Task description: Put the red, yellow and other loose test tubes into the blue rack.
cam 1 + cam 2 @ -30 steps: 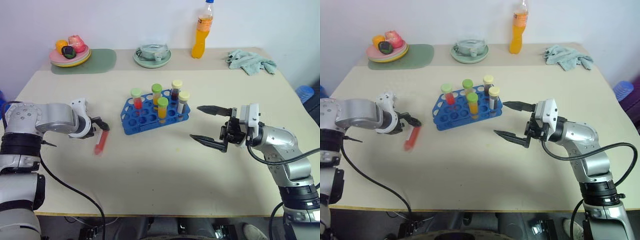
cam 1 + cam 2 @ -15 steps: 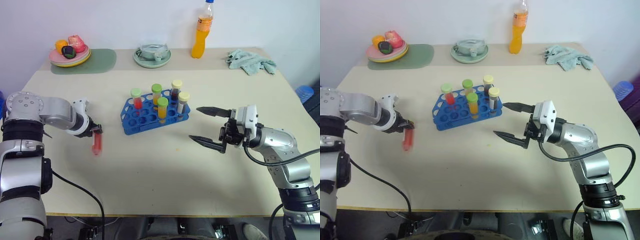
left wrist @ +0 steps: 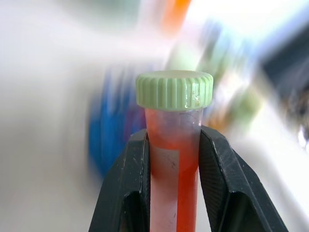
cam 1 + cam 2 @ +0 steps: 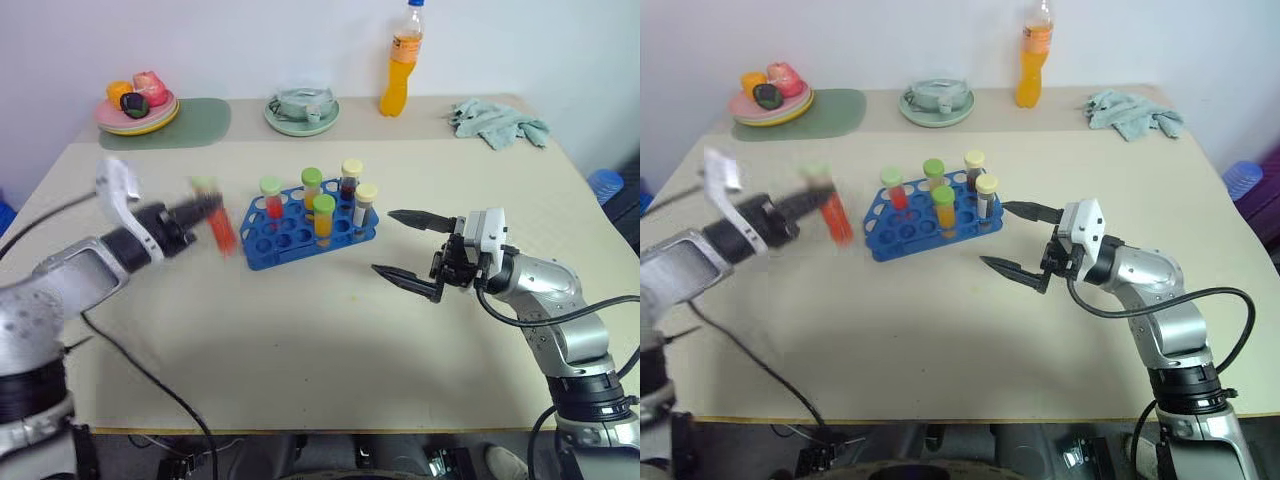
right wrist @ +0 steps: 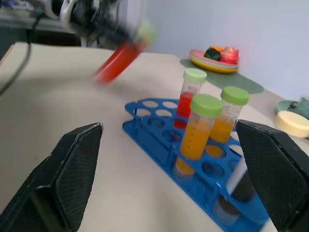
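Pale beige and matt, the bench (image 4: 300, 340) stands against a plain white wall, its near edge bare.

Nearest, toward the right edge, the right gripper (image 4: 412, 255) hangs level with its two tapered black fingers spread wide and nothing between them, aimed at the rack's right end.

Toward the left edge the left gripper (image 4: 195, 212) is clamped on a clear plastic test tube of red liquid with a ribbed pale-green screw cap (image 3: 174, 159). The left wrist view shows both black fingers pressed against the tube just under the cap. The tube is lifted off the bench and tilted, just left of the rack.

At mid-bench sits the blue plastic rack (image 4: 290, 240), a perforated tray of round holes. Five capped tubes stand upright in its rear and right holes, holding red, orange, dark or clear contents, while the front and left holes look free.

As I judge it, the step in hand is carrying the red tube to the rack. The next move calls for turning the tube upright, lining its rounded bottom over a free hole and lowering before release. The tube is smooth and slim, so it could slip if tipped.

Along the far edge are a plate of toy fruit (image 4: 138, 105), a pale green dish (image 4: 301, 110), a bottle of orange drink (image 4: 397, 62) and a crumpled teal cloth (image 4: 497, 123).
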Controlling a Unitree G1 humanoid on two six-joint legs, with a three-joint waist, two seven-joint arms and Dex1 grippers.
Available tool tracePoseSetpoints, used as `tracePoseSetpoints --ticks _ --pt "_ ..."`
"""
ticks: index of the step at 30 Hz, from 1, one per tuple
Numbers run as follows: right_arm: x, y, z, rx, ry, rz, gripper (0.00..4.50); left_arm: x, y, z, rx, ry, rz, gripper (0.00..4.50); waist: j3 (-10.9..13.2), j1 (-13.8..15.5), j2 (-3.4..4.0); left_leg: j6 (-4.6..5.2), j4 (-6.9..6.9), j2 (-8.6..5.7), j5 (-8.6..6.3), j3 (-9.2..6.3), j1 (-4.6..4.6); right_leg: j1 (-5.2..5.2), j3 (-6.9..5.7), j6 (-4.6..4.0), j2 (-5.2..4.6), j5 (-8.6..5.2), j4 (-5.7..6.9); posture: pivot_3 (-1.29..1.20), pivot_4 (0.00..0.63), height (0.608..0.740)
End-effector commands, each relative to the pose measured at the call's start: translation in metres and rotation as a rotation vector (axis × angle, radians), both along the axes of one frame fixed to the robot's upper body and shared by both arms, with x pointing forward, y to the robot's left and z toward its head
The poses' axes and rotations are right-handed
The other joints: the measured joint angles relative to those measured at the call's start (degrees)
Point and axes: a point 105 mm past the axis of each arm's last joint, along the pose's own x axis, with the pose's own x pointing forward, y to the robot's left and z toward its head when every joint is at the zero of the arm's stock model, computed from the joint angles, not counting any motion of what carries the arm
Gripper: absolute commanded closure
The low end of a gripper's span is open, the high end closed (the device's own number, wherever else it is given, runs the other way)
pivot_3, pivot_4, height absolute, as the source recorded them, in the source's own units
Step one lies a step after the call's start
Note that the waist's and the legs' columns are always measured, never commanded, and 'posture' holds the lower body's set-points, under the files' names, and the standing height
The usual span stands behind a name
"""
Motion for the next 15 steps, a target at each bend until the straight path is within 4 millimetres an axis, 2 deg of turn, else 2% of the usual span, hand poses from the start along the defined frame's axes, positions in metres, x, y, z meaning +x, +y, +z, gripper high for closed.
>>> tracePoseSetpoints --ticks 1,7,10,15 --pt "-0.003 -0.001 0.008 0.024 -0.037 -0.03 0.0 -0.002 -0.015 0.022 0.046 -0.285 -0.022 3.72 -0.02 0.4 0.04 0.06 0.01 0.0 -0.03 0.06 0.01 0.01 0.03 0.01 0.0 0.01 -0.04 0.0 0.15 0.74" --pt "-0.009 0.0 0.008 0.056 -0.048 -0.086 0.0 0.013 -0.037 0.011 0.077 -0.447 -0.066 3.72 0.0 0.98 0.0 0.2 0.02 0.02 -0.03 0.07 0.01 -0.05 0.01 0.06 0.0 0.02 0.02 0.0 0.15 0.74" --pt "-0.012 -0.004 0.0 0.046 -0.054 -0.143 0.0 0.023 -0.047 -0.008 0.066 -0.472 -0.086 3.72 -0.03 0.94 0.02 0.22 0.05 0.01 -0.03 0.09 0.01 -0.02 0.03 0.16 0.0 0.08 0.02 0.0 0.15 0.74" --pt "-0.018 -0.002 -0.006 0.053 -0.063 -0.204 0.0 0.035 -0.058 -0.025 0.068 -0.477 -0.139 3.72 -0.01 0.81 0.0 0.26 0.06 0.03 -0.02 0.07 0.02 -0.06 0.03 0.25 0.04 0.13 0.06 0.0 0.15 0.74"
